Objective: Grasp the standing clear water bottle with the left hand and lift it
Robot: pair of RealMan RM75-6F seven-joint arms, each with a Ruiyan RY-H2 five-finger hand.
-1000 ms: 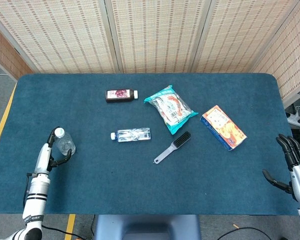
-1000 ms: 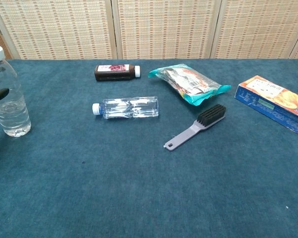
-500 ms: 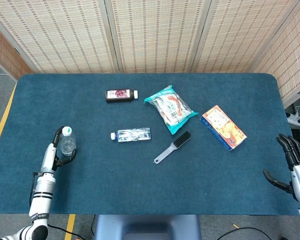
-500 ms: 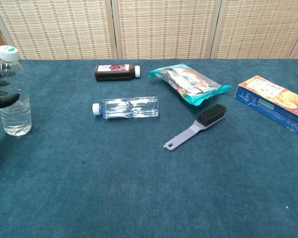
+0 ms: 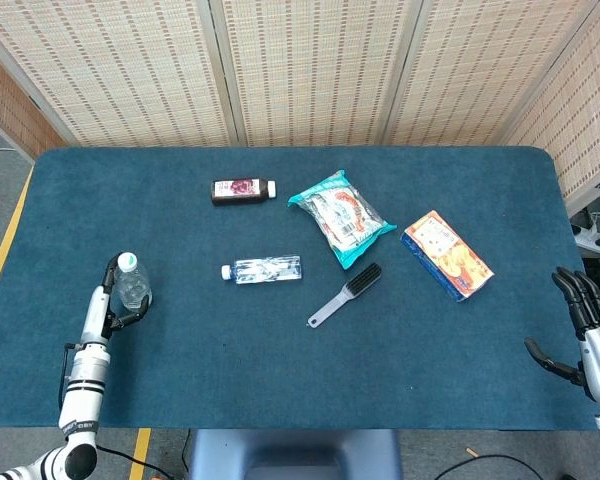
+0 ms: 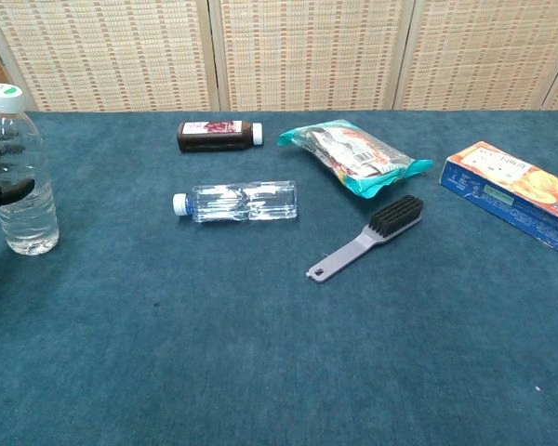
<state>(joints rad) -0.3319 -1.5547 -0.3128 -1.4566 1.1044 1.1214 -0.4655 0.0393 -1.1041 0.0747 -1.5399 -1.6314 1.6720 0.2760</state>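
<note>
2 clear bottles are out, but the standing water bottle [image 6: 17, 172] by the table's left edge, light and slippery, sits in the left hand [image 5: 115, 300], wrapped mid-body

The clear water bottle [image 6: 19, 177] with a white cap stands upright near the table's left edge.

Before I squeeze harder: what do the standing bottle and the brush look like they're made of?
Standing bottle: likely thin clear plastic, glossy; the table shows through it, white cap. Brush: apparently matte grey moulded plastic, with dark bristles, material unclear.
</note>
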